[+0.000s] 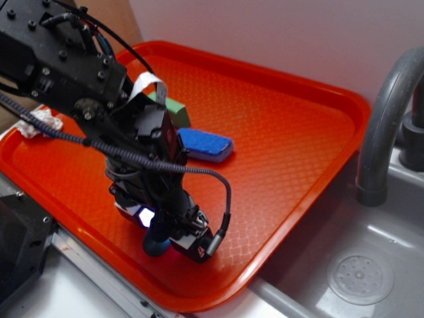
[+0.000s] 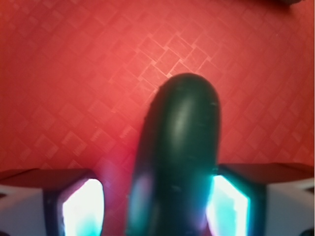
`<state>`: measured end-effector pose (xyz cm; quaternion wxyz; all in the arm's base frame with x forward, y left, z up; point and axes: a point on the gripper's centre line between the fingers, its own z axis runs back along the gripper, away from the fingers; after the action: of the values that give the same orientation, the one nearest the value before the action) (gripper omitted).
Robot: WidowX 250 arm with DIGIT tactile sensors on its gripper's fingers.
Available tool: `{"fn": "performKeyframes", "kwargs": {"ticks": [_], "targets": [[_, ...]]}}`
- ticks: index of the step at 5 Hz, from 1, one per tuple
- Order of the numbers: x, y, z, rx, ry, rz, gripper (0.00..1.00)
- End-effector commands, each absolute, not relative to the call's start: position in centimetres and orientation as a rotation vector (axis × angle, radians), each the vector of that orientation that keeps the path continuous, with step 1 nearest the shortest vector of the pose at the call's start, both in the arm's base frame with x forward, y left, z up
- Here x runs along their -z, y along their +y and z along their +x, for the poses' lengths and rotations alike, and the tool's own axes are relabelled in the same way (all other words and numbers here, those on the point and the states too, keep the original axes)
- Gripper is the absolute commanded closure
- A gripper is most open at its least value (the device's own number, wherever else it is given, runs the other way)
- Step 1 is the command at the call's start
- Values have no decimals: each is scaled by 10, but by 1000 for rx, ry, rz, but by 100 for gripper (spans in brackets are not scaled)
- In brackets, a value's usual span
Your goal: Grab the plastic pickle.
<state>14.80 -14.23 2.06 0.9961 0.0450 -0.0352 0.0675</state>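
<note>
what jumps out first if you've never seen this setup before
The bright orange-red tray fills most of the exterior view, with the black robot arm reaching down over its far left edge. At the arm's tip the gripper straddles a dark grey-teal plastic pickle, which in the wrist view sits between two glowing fingers. Further back on the tray lie a blue sponge and, partly hidden by the arm, a green block.

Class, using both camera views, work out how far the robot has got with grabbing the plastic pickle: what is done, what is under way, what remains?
Done: the gripper has reached the plastic pickle on the red tray, away from the blue sponge and green block.
In hand: in the wrist view the pickle sits between the lit fingers, right one touching; a thin gap on the left.
Left: confirm a firm grip.
</note>
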Motion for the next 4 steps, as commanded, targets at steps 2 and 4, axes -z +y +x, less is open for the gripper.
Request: {"fn": "performKeyframes", "kwargs": {"ticks": [2,4], "targets": [[-96,-104,162,-94,-158,132,100],[-188,-45,179,-43,-130,-54,100]]}}
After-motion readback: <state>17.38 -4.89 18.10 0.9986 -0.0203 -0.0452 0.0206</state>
